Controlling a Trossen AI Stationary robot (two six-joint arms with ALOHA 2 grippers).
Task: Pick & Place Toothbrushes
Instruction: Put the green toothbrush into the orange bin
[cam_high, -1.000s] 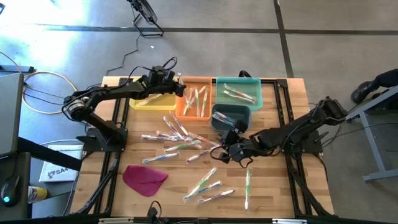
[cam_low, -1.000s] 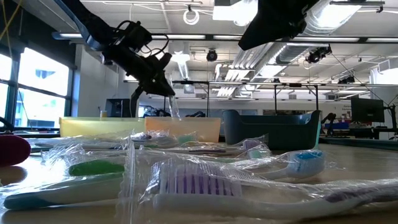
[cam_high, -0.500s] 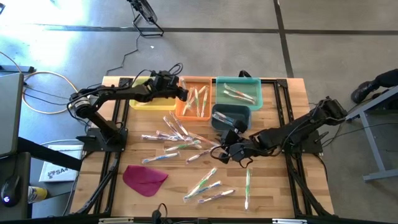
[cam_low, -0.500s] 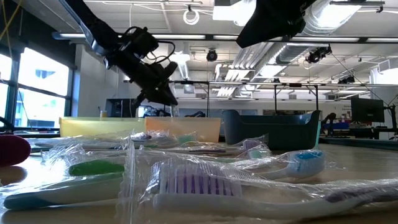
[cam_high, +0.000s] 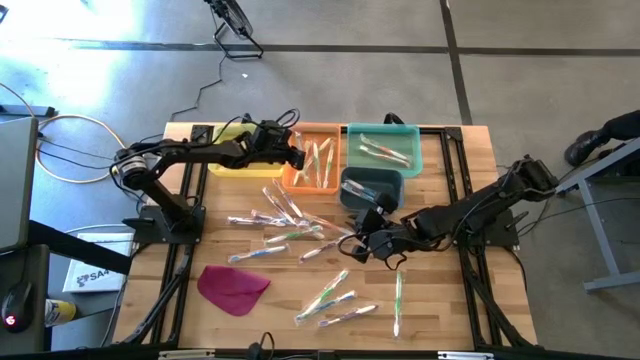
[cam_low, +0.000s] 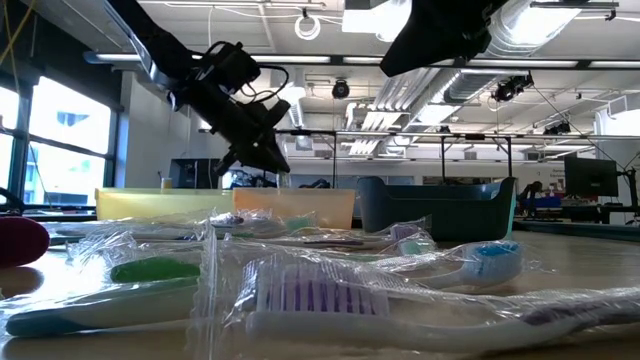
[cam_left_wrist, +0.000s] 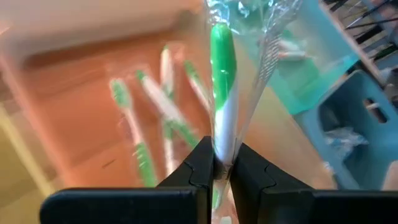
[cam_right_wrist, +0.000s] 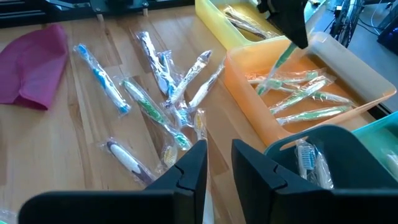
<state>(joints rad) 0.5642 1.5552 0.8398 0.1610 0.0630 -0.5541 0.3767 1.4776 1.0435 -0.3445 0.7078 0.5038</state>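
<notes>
My left gripper (cam_high: 297, 155) is shut on a green-and-white toothbrush (cam_left_wrist: 222, 74) in a clear wrapper, over the orange bin (cam_high: 312, 170). The right wrist view shows that toothbrush (cam_right_wrist: 280, 63) slanting down into the bin, where several green toothbrushes (cam_right_wrist: 305, 93) lie. More wrapped toothbrushes (cam_high: 290, 225) lie loose on the wooden table. My right gripper (cam_right_wrist: 219, 168) hovers above them near the table's middle (cam_high: 365, 245). Its fingers stand a little apart and I see nothing between them. My left gripper pinches the toothbrush's white handle part (cam_left_wrist: 224, 148) between its two fingers, through the clear wrapper. The fingers slant down from the table's left. The toothbrush runs on ahead of them, green end foremost, lifted clear of the table and pointing down into the orange bin.
A yellow bin (cam_high: 235, 160) stands left of the orange one, with a teal bin (cam_high: 385, 148) to its right. A dark blue-grey bin (cam_high: 372, 188) sits in front of the teal one. A magenta cloth (cam_high: 233, 287) lies near the front left. More toothbrushes (cam_high: 335, 298) lie at the front.
My left gripper has gone down and a little toward the table's right with the toothbrush, from the yellow bin's edge to over the orange bin. It has stayed shut on the toothbrush.
</notes>
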